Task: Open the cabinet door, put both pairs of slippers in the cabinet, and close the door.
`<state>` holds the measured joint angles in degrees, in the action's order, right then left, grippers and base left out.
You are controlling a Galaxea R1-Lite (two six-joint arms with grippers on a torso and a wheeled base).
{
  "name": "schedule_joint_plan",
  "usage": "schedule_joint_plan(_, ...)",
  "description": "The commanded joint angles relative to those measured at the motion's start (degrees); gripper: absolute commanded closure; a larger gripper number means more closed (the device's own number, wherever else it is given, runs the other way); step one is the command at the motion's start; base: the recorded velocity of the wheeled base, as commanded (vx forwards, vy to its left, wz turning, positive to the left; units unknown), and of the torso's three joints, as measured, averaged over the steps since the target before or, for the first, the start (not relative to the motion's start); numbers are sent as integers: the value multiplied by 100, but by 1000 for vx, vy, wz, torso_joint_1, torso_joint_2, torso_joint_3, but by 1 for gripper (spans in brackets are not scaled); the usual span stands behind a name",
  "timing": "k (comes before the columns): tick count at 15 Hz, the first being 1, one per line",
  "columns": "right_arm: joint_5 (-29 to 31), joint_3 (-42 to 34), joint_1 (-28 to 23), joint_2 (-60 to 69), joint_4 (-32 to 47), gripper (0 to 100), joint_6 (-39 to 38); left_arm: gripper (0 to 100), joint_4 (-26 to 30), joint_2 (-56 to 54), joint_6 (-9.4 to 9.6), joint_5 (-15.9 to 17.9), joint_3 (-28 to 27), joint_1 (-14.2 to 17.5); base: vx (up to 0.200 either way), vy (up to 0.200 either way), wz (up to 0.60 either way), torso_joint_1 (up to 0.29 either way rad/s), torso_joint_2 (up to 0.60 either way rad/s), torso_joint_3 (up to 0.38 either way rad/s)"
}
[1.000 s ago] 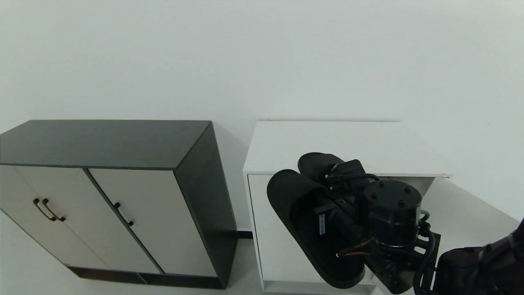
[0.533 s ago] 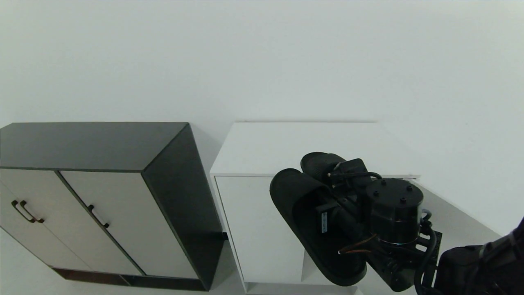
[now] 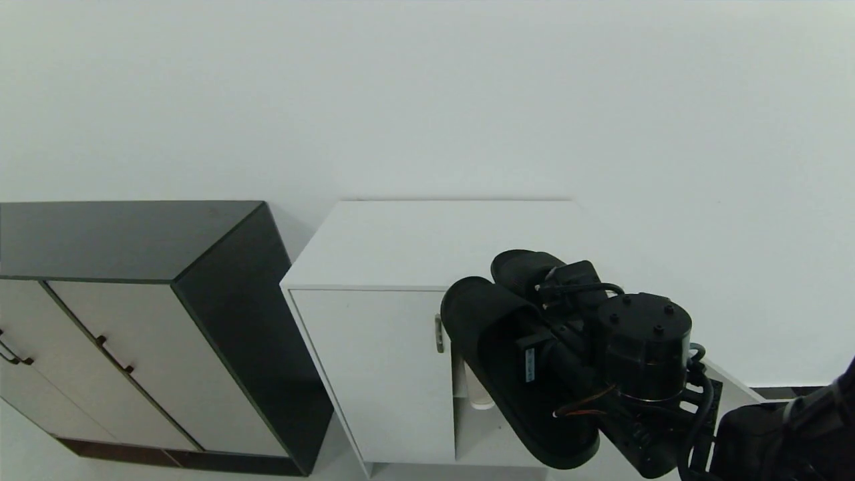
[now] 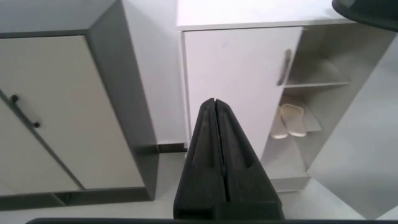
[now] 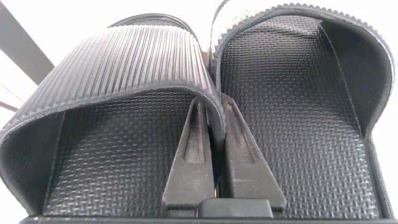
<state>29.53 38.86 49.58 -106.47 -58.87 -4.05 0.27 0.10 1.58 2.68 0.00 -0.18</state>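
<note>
Right tool [image 5: 212, 109] clamps the black slippers [image 5: 124, 74] by their touching inner edges; left tool [image 4: 215, 107] clenched.

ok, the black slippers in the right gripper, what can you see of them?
Black slippers: a pair of slip-ons, rubbery-looking, with ribbed straps and dimpled footbeds. Held side by side, tilted, off any surface, in front of the white cabinet. The right gripper is shut on their adjoining inner edges; nothing else touches them.
</note>
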Motion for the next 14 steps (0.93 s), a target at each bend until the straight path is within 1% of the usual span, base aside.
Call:
schedule_joint_plan(1,1,-10,-1,4,-2,100,0,100,0,-1,0,4,0,1,0,-200,0,-2,2,7)
schedule_joint_plan(8,-17,-63,96,100,7,100,-8,100,-9,-1,-9,-5,0,1,0,0,0,0,0,0)
schedule_joint_plan(14,-35,-318,236,223,-125,100,53,100,0,-1,-9,-5,0,1,0,0,0,0,0,0)
